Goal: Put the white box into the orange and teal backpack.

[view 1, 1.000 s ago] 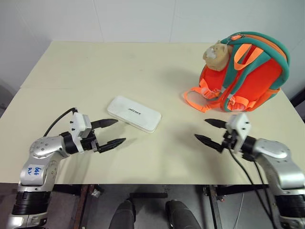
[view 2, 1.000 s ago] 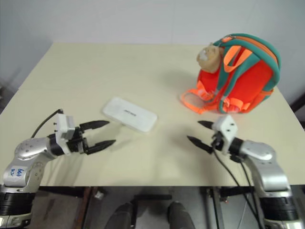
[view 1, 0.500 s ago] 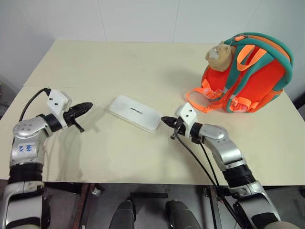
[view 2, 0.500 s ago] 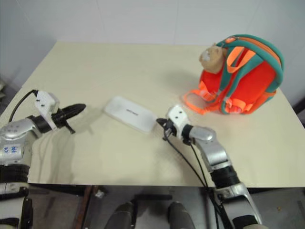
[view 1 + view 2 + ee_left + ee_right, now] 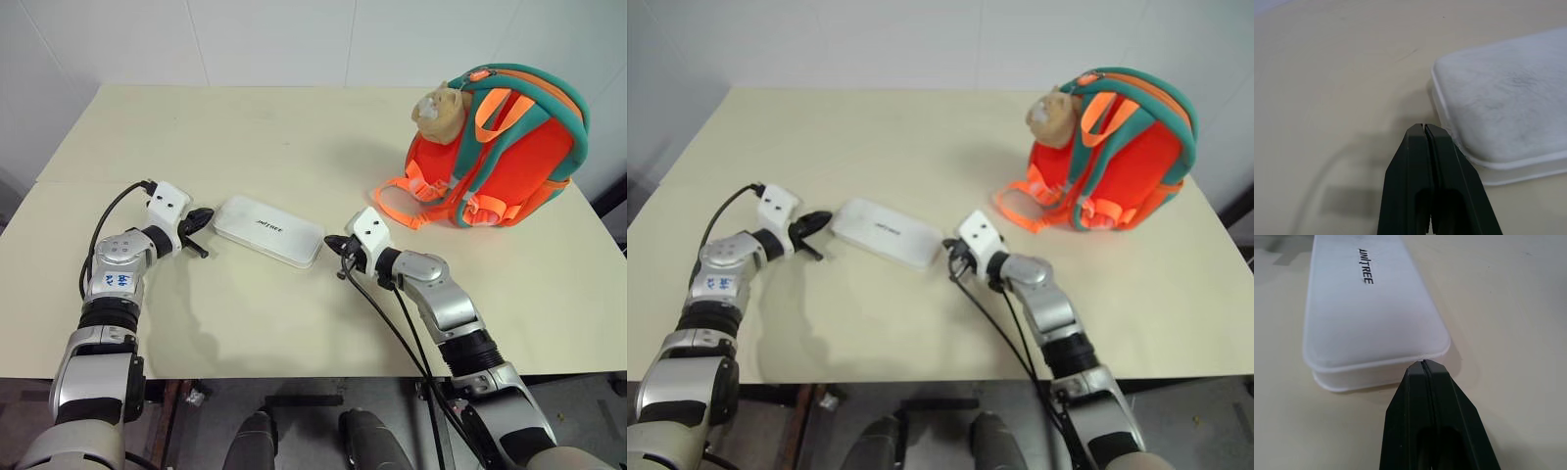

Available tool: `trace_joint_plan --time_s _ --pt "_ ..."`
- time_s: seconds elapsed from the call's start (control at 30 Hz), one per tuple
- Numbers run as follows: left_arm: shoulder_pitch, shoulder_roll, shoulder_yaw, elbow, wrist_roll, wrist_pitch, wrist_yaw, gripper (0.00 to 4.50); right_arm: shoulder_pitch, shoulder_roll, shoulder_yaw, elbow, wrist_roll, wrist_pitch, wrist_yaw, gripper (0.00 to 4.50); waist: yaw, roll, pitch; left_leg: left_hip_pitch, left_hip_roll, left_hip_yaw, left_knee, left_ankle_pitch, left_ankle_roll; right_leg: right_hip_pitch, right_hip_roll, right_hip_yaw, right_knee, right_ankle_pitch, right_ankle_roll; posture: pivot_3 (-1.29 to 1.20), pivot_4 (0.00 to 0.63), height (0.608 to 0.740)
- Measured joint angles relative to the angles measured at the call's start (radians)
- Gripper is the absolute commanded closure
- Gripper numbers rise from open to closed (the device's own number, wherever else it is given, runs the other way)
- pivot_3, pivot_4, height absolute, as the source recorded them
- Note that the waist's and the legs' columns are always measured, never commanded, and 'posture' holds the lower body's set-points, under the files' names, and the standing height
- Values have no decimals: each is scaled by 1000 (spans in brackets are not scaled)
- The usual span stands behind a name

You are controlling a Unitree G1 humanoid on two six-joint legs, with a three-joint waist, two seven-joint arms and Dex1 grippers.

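Observation:
The white box (image 5: 268, 230) lies flat on the cream table (image 5: 294, 137), its dark lettering facing up. My left gripper (image 5: 203, 217) is shut and empty, its tip close beside the box's left end (image 5: 1498, 112). At the box's right end (image 5: 1376, 323) my right gripper (image 5: 333, 244) is shut too, tip right against the lid's edge. The two grippers flank the box from either side. The orange and teal backpack (image 5: 509, 147) stands upright at the far right of the table, a tan plush toy (image 5: 439, 106) hanging on its front.
Orange webbing straps (image 5: 407, 206) spill from the backpack onto the table toward the box. Black cables (image 5: 392, 323) trail off my right arm over the table's near edge. A white wall (image 5: 294, 39) rises behind the table.
Both grippers have gone from open to shut. The right one swung left to the box's right end; the left one moved forward and a little outward to the box's left end.

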Motion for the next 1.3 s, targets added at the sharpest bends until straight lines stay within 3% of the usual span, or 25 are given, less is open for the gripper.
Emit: trace_joint_plan --time_s 0.33,0.7,1.07,1.3 --pt "-32 11 1 90 20 -8 46 4450 3 4 -1 3 -2 22 4 4500 -1 0 0 0 0 -1 0 0 0 0 0 -1 1 0 0 0 150 740" --pt "-55 -43 -1 98 4 -20 -52 4450 -26 45 -7 117 -14 -8 3 4500 -1 0 0 0 0 -1 0 1 -1 0 0 -1 1 0 0 0 150 740" --pt "196 -44 -3 -300 -77 116 -238 4450 39 -41 -54 13 -10 50 24 4500 1 0 0 0 0 -1 0 1 -1 1 -1 -1 1 0 0 0 150 740" --pt "320 -108 -29 -559 -98 245 -238 4450 126 -193 -108 -136 37 148 107 4500 12 0 0 0 0 -1 0 1 -1 1 -1 0 0 0 0 0 150 740"
